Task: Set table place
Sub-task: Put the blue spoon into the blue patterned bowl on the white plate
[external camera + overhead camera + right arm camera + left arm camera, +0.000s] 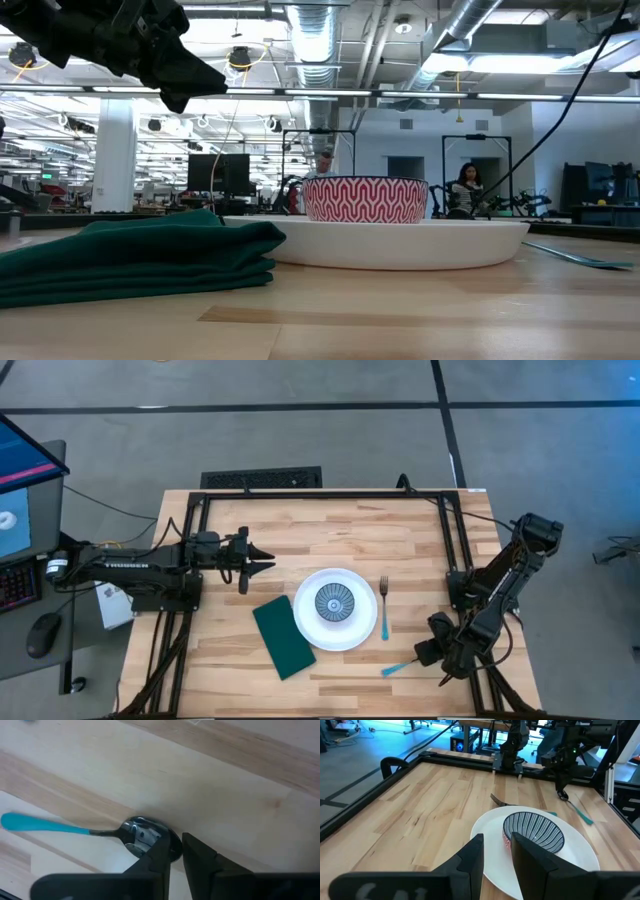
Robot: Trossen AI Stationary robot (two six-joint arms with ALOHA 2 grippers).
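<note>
A white plate point(312, 628) lies on the wooden tabletop with a small bowl point(334, 602) on it, striped dark blue inside and red zigzag outside point(365, 200). A folded dark green napkin point(284, 637) lies left of the plate. A blue-handled fork point(384, 610) lies right of it. A blue-handled spoon point(398, 668) lies near the front right. My right gripper point(428, 654) is down at the spoon's bowl end, fingers nearly closed. My left gripper point(270, 562) hovers left of the plate, above the table, fingers a narrow gap apart and empty. My right gripper has the spoon's metal bowl point(142, 834) between its two fingertips, coming from above and slanting down. The left finger point(160, 857) covers part of the bowl, so I cannot tell how the pads meet it. The blue handle point(40, 824) lies along the table.
A black metal frame point(320, 494) runs along the table's far edge and both sides. The right arm's base point(470, 590) stands at the right edge. Bare wood lies between the plate and the far edge. A desk with a monitor and mouse stands beyond the left edge.
</note>
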